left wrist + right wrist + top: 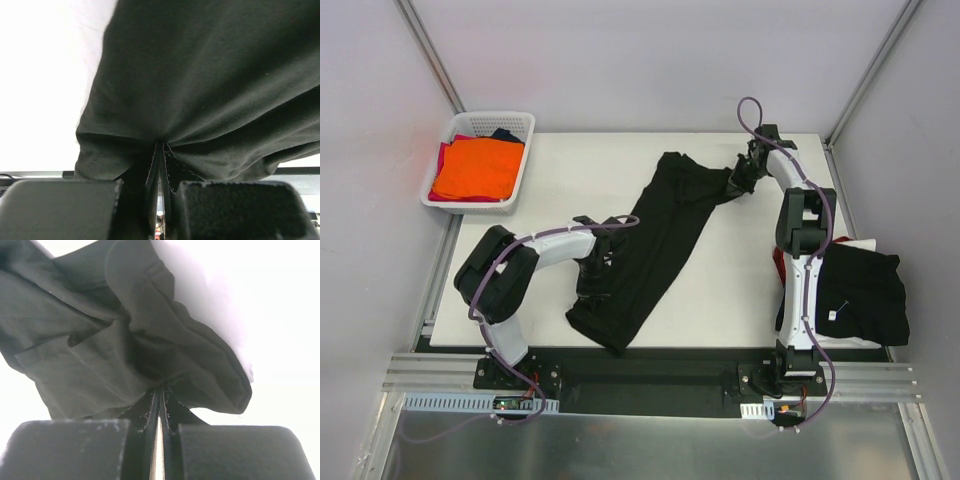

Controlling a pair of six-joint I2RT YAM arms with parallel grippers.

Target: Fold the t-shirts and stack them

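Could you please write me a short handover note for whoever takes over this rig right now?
Left gripper: shut on the near end of the black t-shirt.
Right gripper: shut on the far end of the same shirt.
Position: the shirt is stretched diagonally across the table between the two grippers, unfolded.
Done: a folded black shirt lies at the right near edge, with red and white cloth showing beneath it.
Left to do: fold this shirt and add it to that pile. Then take the orange shirt and the others in the white basket at the far left.
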